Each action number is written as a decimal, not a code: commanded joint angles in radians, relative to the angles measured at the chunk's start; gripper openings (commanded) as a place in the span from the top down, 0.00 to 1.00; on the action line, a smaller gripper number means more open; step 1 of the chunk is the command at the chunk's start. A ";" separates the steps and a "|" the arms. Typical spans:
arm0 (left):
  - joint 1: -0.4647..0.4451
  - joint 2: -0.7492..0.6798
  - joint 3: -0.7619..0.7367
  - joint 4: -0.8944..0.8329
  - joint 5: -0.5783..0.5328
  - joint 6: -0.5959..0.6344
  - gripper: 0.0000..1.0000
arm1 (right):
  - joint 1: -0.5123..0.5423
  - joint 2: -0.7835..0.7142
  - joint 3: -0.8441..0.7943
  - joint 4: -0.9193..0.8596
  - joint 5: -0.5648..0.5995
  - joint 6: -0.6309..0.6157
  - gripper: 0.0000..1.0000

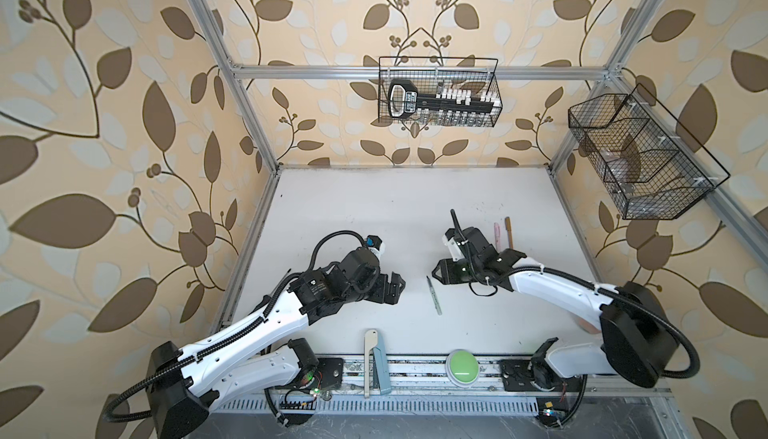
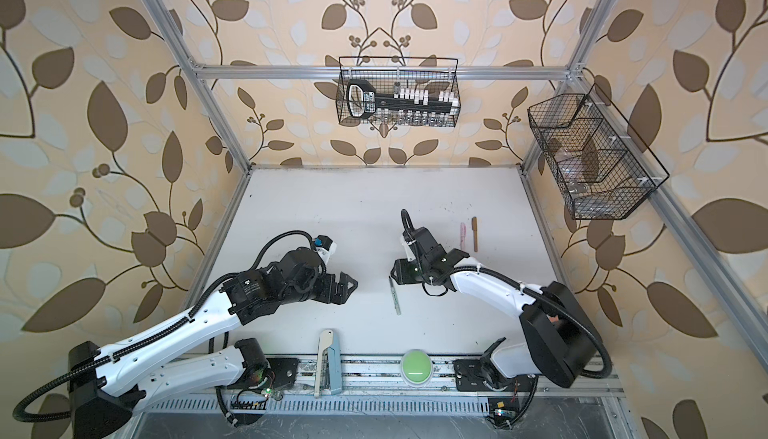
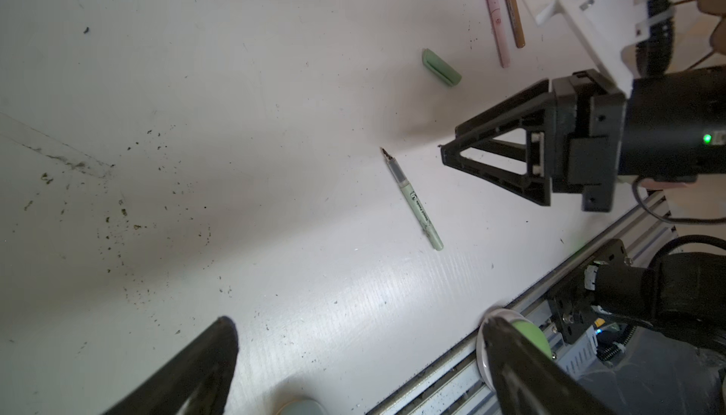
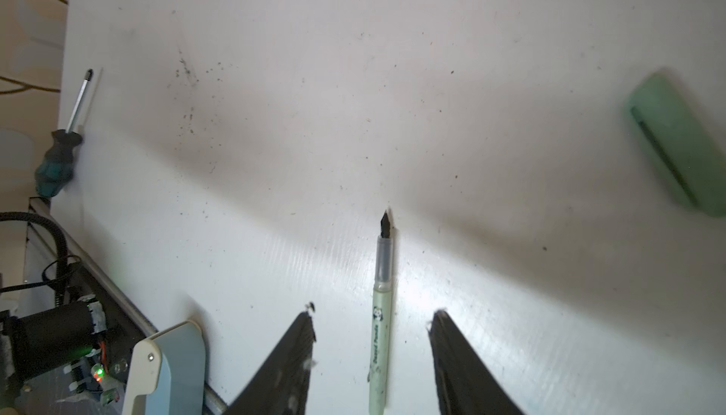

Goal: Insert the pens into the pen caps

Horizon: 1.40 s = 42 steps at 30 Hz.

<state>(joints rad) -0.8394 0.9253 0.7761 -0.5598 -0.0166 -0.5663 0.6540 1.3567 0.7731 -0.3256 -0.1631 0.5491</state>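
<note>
A pale green pen [image 1: 434, 296] [image 2: 395, 296] lies flat on the white table [image 1: 374, 216] with its dark tip uncovered. My right gripper [image 4: 373, 315] [image 1: 434, 273] is open just above it. The pen [image 4: 380, 338] shows between the spread fingers, touching neither. The green pen cap [image 3: 441, 67] [image 4: 679, 143] lies loose a short way beyond the pen tip; in both top views the right arm hides it. A pink pen [image 1: 497, 235] [image 3: 495, 16] and a brown pen [image 1: 509, 233] [image 3: 510, 4] lie side by side farther back; neither shows a dark tip. My left gripper [image 3: 357, 322] [image 1: 400, 287] is open and empty, left of the green pen.
A green-handled screwdriver [image 4: 59, 157] lies at the table's left edge. A beige and teal tool [image 1: 374, 362] and a green button [image 1: 461, 364] sit on the front rail. Wire baskets hang on the back wall [image 1: 438, 92] and the right wall [image 1: 640, 154].
</note>
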 commanded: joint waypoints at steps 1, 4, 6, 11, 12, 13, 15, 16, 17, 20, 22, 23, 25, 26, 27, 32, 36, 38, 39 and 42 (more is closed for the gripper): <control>-0.010 -0.046 0.002 0.003 -0.061 -0.039 0.01 | 0.059 -0.038 -0.072 -0.127 0.039 0.006 0.49; -0.010 -0.049 -0.007 -0.001 -0.071 -0.063 0.01 | 0.137 -0.071 -0.133 -0.121 0.058 0.051 0.48; -0.010 -0.055 -0.016 0.005 -0.071 -0.074 0.01 | 0.176 -0.078 -0.164 -0.107 0.063 0.078 0.48; -0.010 -0.074 -0.032 0.018 -0.052 -0.081 0.01 | 0.214 -0.087 -0.229 -0.046 0.075 0.070 0.47; -0.010 -0.079 -0.035 0.015 -0.054 -0.081 0.01 | 0.210 -0.084 -0.229 -0.043 0.079 0.063 0.47; -0.010 -0.085 -0.036 0.012 -0.058 -0.081 0.01 | 0.207 -0.080 -0.222 -0.042 0.090 0.054 0.47; -0.010 -0.096 -0.040 0.009 -0.062 -0.081 0.01 | 0.196 -0.065 -0.211 -0.028 0.084 0.032 0.46; -0.010 -0.100 -0.041 0.007 -0.059 -0.080 0.01 | 0.193 -0.050 -0.205 -0.016 0.068 0.027 0.46; -0.010 -0.105 -0.041 0.005 -0.058 -0.078 0.01 | 0.193 -0.036 -0.200 -0.002 0.051 0.025 0.46; -0.010 -0.125 -0.037 -0.025 -0.078 -0.081 0.01 | 0.207 0.014 -0.195 0.045 -0.029 0.025 0.46; -0.010 -0.138 -0.035 -0.051 -0.092 -0.083 0.01 | 0.225 0.041 -0.189 0.055 -0.062 0.030 0.47; -0.010 -0.141 -0.037 -0.056 -0.095 -0.087 0.01 | 0.233 0.049 -0.188 0.058 -0.075 0.035 0.47; -0.010 -0.139 -0.040 -0.059 -0.098 -0.090 0.01 | 0.246 0.054 -0.199 0.090 -0.120 0.058 0.46; -0.010 -0.135 -0.044 -0.052 -0.092 -0.091 0.01 | 0.249 0.053 -0.210 0.119 -0.142 0.077 0.47; -0.010 -0.124 -0.047 -0.039 -0.081 -0.092 0.01 | 0.250 0.049 -0.224 0.157 -0.170 0.099 0.47; -0.010 -0.040 -0.071 0.054 -0.049 -0.096 0.01 | 0.251 0.022 -0.279 0.319 -0.241 0.172 0.46; -0.012 0.057 -0.067 0.119 -0.034 -0.098 0.01 | 0.239 -0.014 -0.343 0.464 -0.267 0.239 0.47; -0.013 0.098 -0.070 0.162 -0.030 -0.103 0.01 | 0.229 -0.063 -0.354 0.436 -0.260 0.246 0.47; -0.015 0.120 -0.069 0.192 -0.017 -0.106 0.01 | 0.220 -0.116 -0.355 0.387 -0.241 0.240 0.47; -0.051 0.197 -0.044 0.249 -0.016 -0.121 0.01 | 0.153 -0.291 -0.331 0.117 -0.099 0.218 0.47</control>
<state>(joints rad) -0.8597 1.0840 0.7090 -0.4076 -0.0494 -0.6647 0.8513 1.1896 0.4232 -0.0299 -0.3679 0.7589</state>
